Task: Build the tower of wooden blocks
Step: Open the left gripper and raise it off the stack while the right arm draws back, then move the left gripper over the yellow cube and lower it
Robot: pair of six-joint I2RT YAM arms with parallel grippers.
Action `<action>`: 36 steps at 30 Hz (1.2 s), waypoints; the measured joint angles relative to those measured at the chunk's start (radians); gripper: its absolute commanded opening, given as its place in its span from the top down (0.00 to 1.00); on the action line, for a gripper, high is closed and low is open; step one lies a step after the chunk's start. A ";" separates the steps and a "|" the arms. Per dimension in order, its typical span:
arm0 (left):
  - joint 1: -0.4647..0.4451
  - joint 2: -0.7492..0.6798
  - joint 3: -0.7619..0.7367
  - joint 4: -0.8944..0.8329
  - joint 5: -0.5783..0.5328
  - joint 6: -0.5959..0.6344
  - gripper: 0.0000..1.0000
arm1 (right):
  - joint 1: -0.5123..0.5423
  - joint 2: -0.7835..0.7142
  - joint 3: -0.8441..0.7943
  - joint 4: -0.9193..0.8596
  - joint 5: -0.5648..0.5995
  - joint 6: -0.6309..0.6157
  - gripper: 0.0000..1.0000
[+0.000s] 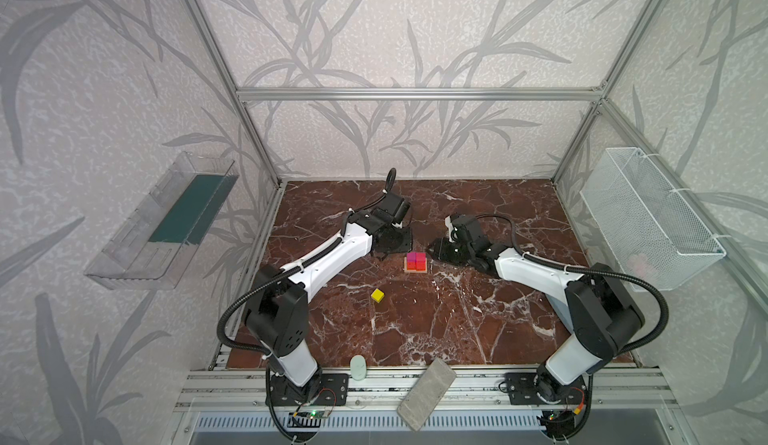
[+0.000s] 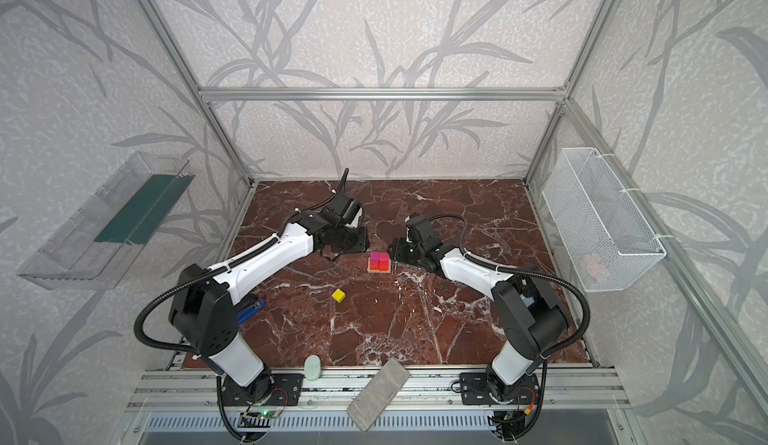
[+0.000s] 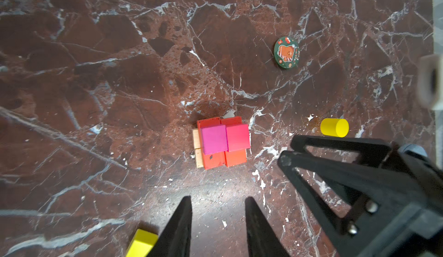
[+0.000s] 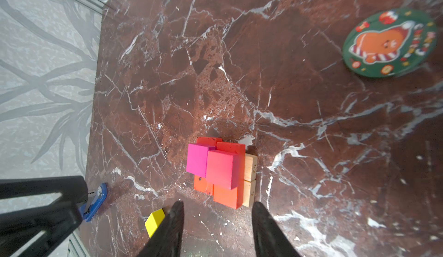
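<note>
The tower [image 1: 415, 262] [image 2: 379, 262] stands mid-table: two tan bars below, two red flat blocks on them, two magenta cubes [image 3: 224, 138] [image 4: 211, 167] side by side on top. My left gripper [image 1: 386, 254] [image 3: 218, 198] hangs open and empty just left of it. At the tower's right side my right gripper [image 1: 431, 252] [image 4: 218, 203] is open and empty too. A yellow cube [image 1: 377, 295] [image 2: 338, 295] [image 3: 141, 243] [image 4: 155, 222] lies loose nearer the front. The yellow cylinder [image 3: 334, 127] stands upright by the right gripper, seen only in the left wrist view.
A green round badge [image 3: 286, 52] [image 4: 389, 43] lies behind the tower. A blue stapler [image 2: 249, 308] [image 4: 96, 200] sits under the left arm. A grey stone brick [image 1: 426, 393] and a pale oval thing [image 1: 357, 367] rest on the front rail. A wire basket [image 1: 648, 218] hangs on the right wall.
</note>
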 measured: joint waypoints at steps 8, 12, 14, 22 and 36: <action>-0.033 -0.109 -0.106 -0.085 -0.080 0.000 0.59 | -0.016 -0.082 -0.048 -0.002 0.039 -0.002 0.50; -0.041 -0.163 -0.161 -0.129 -0.114 -0.008 0.55 | -0.023 -0.101 -0.061 -0.001 0.043 -0.002 0.50; -0.045 -0.185 -0.188 -0.145 -0.126 -0.011 0.53 | -0.027 -0.108 -0.071 -0.001 0.045 -0.002 0.50; -0.052 -0.245 -0.319 -0.186 -0.147 -0.039 0.40 | -0.051 -0.153 -0.114 -0.003 0.061 -0.002 0.48; -0.058 -0.254 -0.471 -0.109 -0.105 -0.135 0.22 | -0.058 -0.172 -0.121 -0.002 0.076 -0.002 0.47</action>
